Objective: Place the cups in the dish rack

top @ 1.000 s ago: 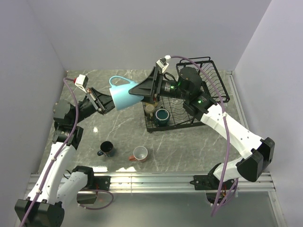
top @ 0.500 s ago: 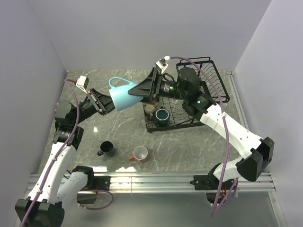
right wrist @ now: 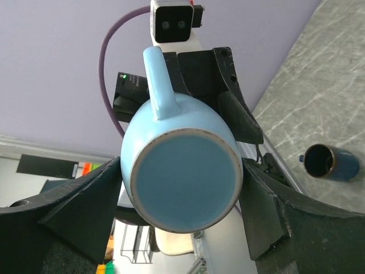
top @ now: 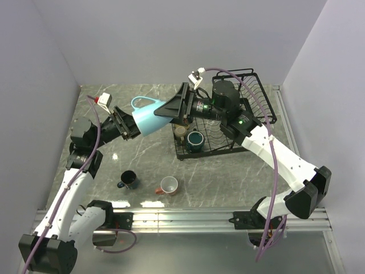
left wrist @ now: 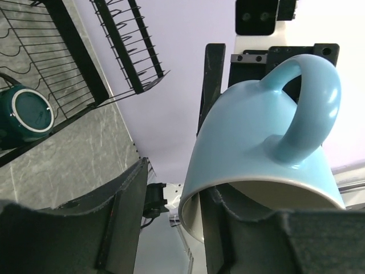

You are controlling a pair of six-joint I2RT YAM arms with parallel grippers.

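The light blue mug [top: 147,118] hangs in the air on its side between both grippers, left of the dish rack [top: 228,149]. My right gripper [top: 174,111] is shut on its base end, a finger pressed on each side [right wrist: 181,171]. My left gripper [top: 130,123] is open at the mouth end. One finger is inside the mug [left wrist: 262,142] and the other stands apart from the outer wall. The dark green mug [top: 195,140] and the small olive-tan mug [top: 180,131] sit on the rack's lower tray. The yellow mug is out of view.
The dark navy mug [top: 128,180] and the salmon-pink mug [top: 169,185] lie on the marble table near its front edge. The rack's raised upper basket [top: 254,85] is behind my right arm. Walls close the table on the left, back and right.
My left arm has shifted a little to the right toward the mug. The mug and my right gripper have hardly moved.
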